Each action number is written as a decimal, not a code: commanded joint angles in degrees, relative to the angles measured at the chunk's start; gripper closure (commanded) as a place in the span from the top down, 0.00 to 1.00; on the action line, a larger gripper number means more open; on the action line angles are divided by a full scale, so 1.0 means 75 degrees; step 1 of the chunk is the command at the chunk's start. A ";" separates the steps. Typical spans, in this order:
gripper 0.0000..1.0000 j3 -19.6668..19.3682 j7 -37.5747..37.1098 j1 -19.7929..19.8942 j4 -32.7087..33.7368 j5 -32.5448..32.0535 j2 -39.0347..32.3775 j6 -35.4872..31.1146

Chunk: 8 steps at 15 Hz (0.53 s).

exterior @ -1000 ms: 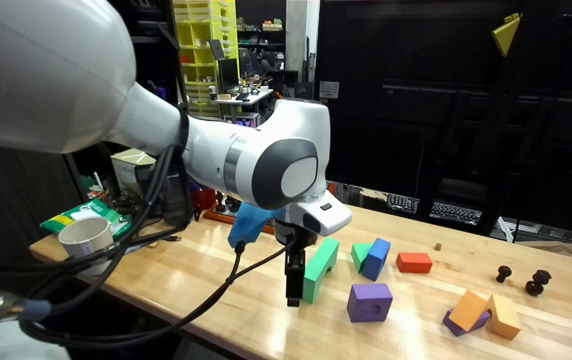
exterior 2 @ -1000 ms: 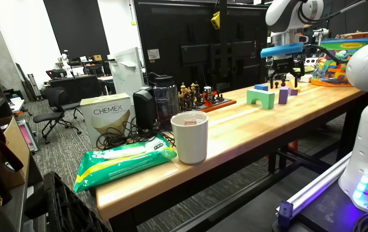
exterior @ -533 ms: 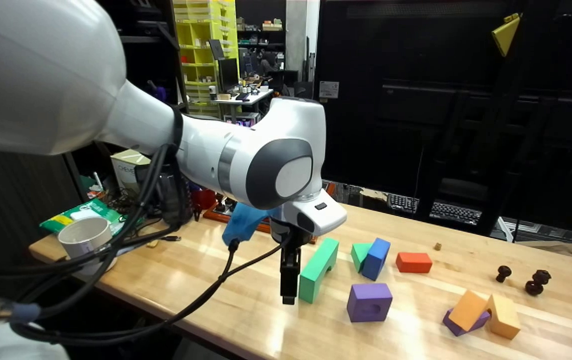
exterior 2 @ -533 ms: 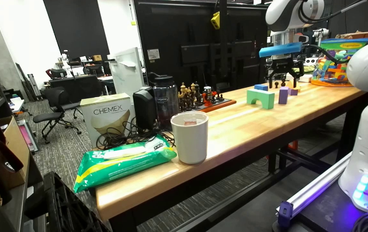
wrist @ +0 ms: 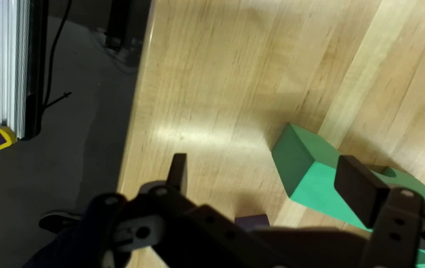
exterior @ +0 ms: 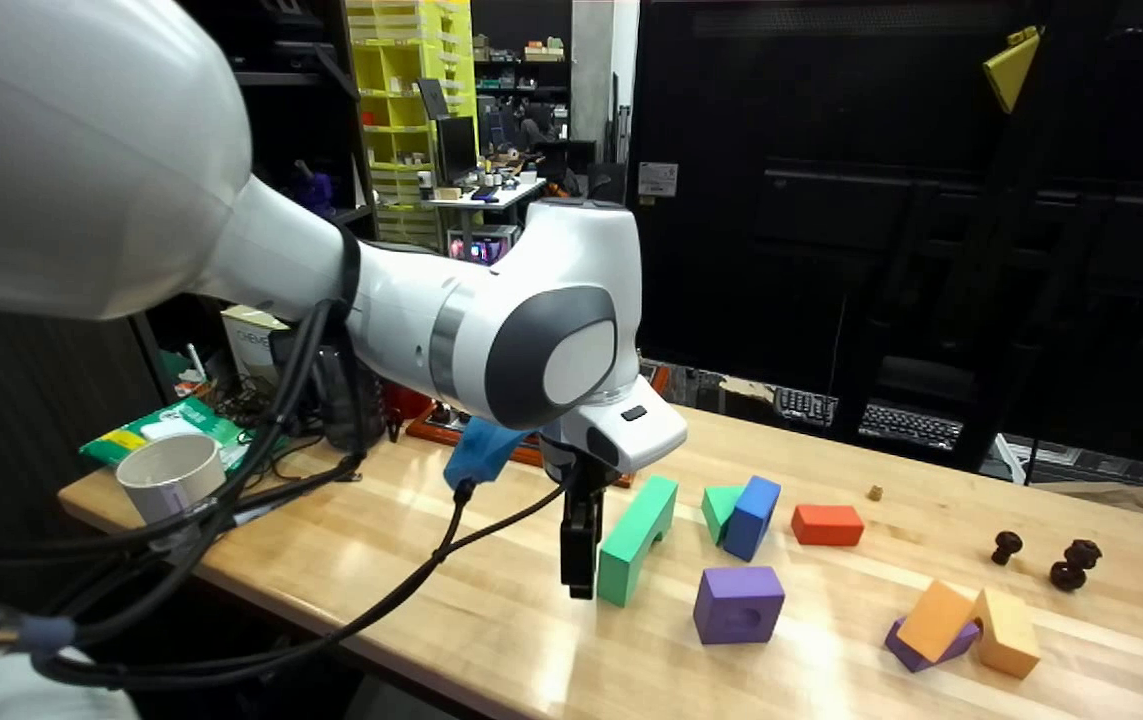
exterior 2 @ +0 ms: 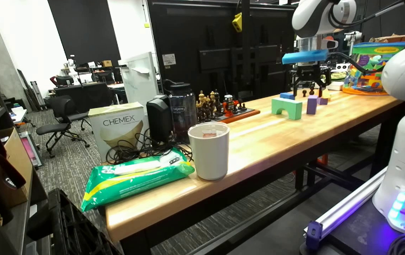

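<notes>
A black gripper (wrist: 262, 175) hangs over a wooden table (exterior: 491, 640), its two fingers (wrist: 361, 190) spread wide and holding nothing. Nearest is a green arch block (exterior: 636, 535), standing on the tabletop just right of the gripper in an exterior view — in the wrist view one finger crosses in front of it, but whether they touch cannot be told. Farther right sits a purple block (exterior: 739, 592), with a blue block (exterior: 752, 517) and a red block (exterior: 827, 526) beyond. Rightmost, an orange block (exterior: 934, 622) tilts over a small purple piece (exterior: 958, 645). Handling seems at an early point — nothing is lifted, and any grip is yet to be made.
</notes>
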<state>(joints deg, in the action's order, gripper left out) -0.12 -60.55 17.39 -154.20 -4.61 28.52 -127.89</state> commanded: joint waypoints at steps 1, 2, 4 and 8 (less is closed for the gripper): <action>1.00 -0.0067 -0.0495 0.0179 -0.0057 -0.0005 -0.0123 -0.0317; 1.00 -0.0125 -0.0596 0.0267 -0.0032 -0.0045 -0.0192 -0.0404; 1.00 -0.0318 -0.0497 0.0386 0.0025 -0.0083 -0.0313 -0.0571; 1.00 -0.0756 0.0833 0.0563 0.0134 -0.0612 -0.0431 -0.0851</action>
<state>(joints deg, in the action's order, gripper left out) -4.24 -59.64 20.42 -154.20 -6.33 25.96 -133.39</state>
